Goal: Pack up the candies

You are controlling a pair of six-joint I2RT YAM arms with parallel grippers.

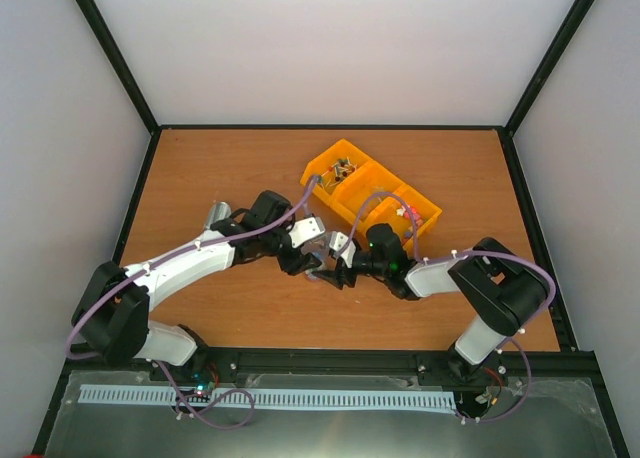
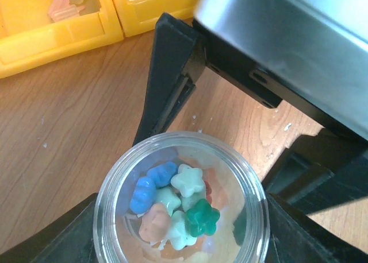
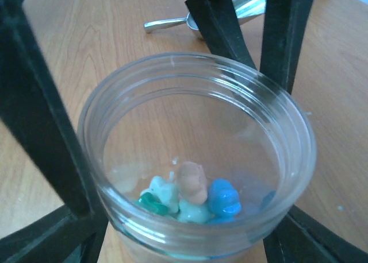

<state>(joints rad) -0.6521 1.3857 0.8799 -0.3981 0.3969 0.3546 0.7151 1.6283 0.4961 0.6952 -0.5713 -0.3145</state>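
Looking down into the clear jar (image 2: 109, 185), I see the candies (image 2: 172, 208) heaped at its bottom: small bumpy and star-shaped pieces, blue, pale mint, dark green and peach-pink. My left pincer (image 2: 181, 234) is pinching the jar by its two sides. My right pincer (image 3: 190, 240) has a finger on each side of the same jar; if it presses or not, I cannot tell.

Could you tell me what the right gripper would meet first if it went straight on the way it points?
Most likely the jar of candies, which sits right between its jaws; what lies beyond is hard to judge.
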